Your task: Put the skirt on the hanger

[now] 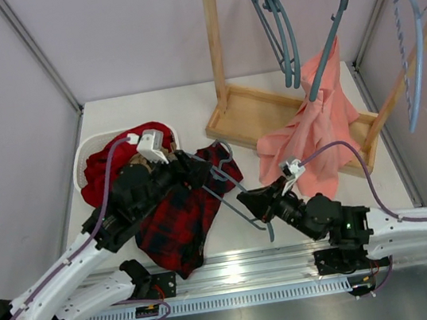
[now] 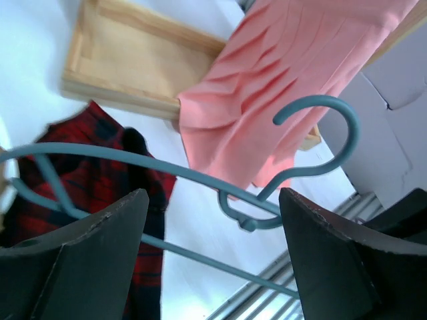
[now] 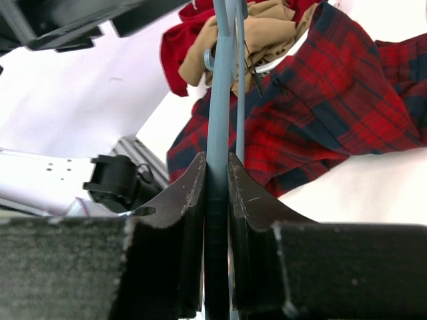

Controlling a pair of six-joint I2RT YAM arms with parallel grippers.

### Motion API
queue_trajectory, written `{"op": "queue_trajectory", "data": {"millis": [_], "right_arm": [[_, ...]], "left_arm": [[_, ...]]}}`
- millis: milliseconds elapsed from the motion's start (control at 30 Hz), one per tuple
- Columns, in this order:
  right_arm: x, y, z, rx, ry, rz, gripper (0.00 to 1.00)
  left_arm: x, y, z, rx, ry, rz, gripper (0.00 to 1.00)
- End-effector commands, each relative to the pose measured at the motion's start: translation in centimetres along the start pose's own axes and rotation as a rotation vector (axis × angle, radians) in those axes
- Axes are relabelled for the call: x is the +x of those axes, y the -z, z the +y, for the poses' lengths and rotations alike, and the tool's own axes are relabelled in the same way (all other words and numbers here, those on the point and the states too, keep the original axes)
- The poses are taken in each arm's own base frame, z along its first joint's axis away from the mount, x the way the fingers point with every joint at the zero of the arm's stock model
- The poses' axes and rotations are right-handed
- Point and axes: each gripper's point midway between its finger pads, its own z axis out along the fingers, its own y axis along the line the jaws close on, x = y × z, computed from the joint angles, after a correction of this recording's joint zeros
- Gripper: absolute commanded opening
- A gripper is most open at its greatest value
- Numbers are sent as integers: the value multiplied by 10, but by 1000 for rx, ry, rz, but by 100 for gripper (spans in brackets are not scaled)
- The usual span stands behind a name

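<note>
Crowded at the far right corner by the wooden rack (image 1: 259, 113), with the salmon-pink garment (image 1: 310, 133) spilling over its base toward the near edge. Blocked at the far left corner by the white basket (image 1: 91, 144) heaped with red cloth (image 1: 102, 179). Taken up mid-counter by the skirt (image 1: 178, 221), crossed by the hanger (image 3: 219, 100) (pinched between the right gripper's (image 1: 248, 201) fingers). Open along the far edge between basket and rack. Narrow between skirt and salmon-pink garment, barred there by the hanger.
</note>
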Motion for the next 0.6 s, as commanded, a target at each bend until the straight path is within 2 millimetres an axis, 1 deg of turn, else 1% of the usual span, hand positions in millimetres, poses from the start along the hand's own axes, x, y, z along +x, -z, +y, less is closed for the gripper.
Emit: {"op": "queue_trajectory", "data": {"millis": [0, 33, 100, 133, 167, 200, 233, 267, 333, 367, 433, 467, 500, 533, 567], "right_arm": [[-40, -7, 24, 21, -42, -173, 0], [-43, -8, 18, 75, -35, -203, 0], [-39, -11, 17, 121, -17, -210, 0], [-36, -15, 12, 162, -11, -221, 0], [-34, -16, 11, 174, -15, -225, 0], [-33, -18, 10, 189, -24, -232, 0], [-35, -21, 10, 200, -42, -246, 0], [-30, -25, 7, 222, -36, -244, 0], [-33, -32, 5, 245, -42, -251, 0], [-28, -37, 4, 255, -37, -244, 0], [-31, -44, 2, 270, -57, -252, 0], [-26, -49, 2, 276, -50, -244, 0], [-25, -52, 2, 276, -58, -243, 0], [-29, -55, 5, 269, -64, -254, 0], [-23, -61, 5, 271, -53, -245, 0]], "left_arm": [[10, -11, -12, 51, 143, 19, 85], [16, -14, -9, 48, 163, 17, 85], [12, -11, -11, 62, 190, -6, 84], [12, -10, -12, 69, 193, -14, 84], [10, -8, -12, 75, 192, -19, 84], [7, -4, -13, 82, 189, -29, 84], [8, -3, -13, 84, 181, -20, 84], [5, 0, -15, 91, 176, -22, 84], [10, 6, -12, 78, 165, 1, 84], [13, 8, -10, 71, 164, 11, 84], [16, 16, -7, 66, 176, 17, 84], [22, 17, -4, 58, 180, 30, 84], [23, 19, -4, 61, 193, 29, 84], [25, 22, -5, 72, 197, 29, 84], [28, 22, -5, 75, 207, 36, 84]]}}
